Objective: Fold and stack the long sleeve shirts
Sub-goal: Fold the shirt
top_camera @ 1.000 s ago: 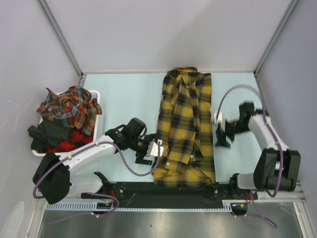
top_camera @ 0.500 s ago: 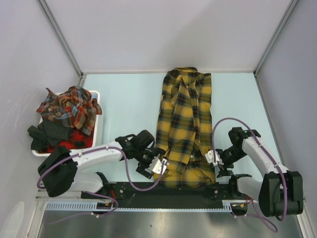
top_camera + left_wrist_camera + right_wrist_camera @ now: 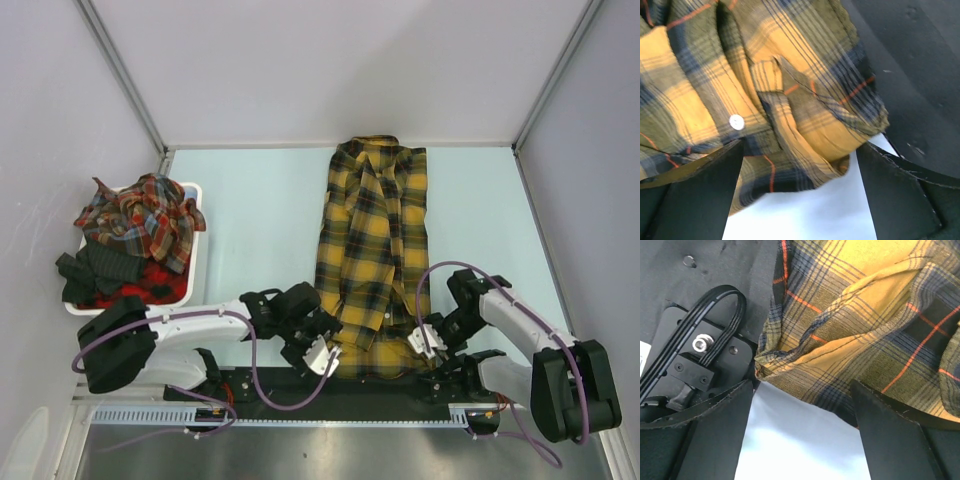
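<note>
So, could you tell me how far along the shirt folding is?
Done: the yellow shirt lies flat as a long strip, sleeves folded in. In hand: the left gripper and right gripper sit open at its near hem corners, not yet gripping. Remaining: fold the hem toward the collar, then handle the red plaid shirts heaped in the white bin.

Bare table (image 3: 260,215) lies open either side of the yellow plaid shirt (image 3: 375,240); a white bin (image 3: 203,245) of red plaid shirts (image 3: 140,215) blocks the left edge, a black base rail (image 3: 380,386) the near hem.
</note>
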`<control>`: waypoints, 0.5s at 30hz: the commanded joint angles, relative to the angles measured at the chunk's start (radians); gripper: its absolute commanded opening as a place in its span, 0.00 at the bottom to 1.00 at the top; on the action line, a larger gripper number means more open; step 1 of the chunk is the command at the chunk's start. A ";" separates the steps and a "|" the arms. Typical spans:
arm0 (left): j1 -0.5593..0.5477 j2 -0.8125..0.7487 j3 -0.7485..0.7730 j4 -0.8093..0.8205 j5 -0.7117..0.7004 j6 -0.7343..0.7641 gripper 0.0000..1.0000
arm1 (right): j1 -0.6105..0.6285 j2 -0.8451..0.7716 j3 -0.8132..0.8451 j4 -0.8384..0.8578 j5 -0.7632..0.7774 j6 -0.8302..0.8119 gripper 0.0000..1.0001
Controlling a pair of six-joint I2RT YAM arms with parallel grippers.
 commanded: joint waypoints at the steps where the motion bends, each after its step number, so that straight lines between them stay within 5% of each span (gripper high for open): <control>1: -0.026 0.034 -0.005 0.051 -0.038 0.002 0.97 | 0.022 -0.004 -0.016 0.078 0.016 -0.344 0.81; 7: -0.029 0.062 0.015 0.087 -0.029 -0.029 0.76 | 0.064 0.037 0.016 0.254 -0.031 -0.134 0.55; 11: -0.029 0.043 0.009 0.122 -0.020 -0.039 0.37 | 0.075 0.060 0.061 0.285 -0.064 -0.012 0.34; 13: -0.027 0.034 0.013 0.123 -0.020 -0.062 0.27 | 0.075 0.027 0.070 0.294 -0.084 0.066 0.07; 15: -0.027 0.019 0.022 0.105 -0.019 -0.085 0.09 | 0.075 -0.037 0.070 0.282 -0.116 0.103 0.00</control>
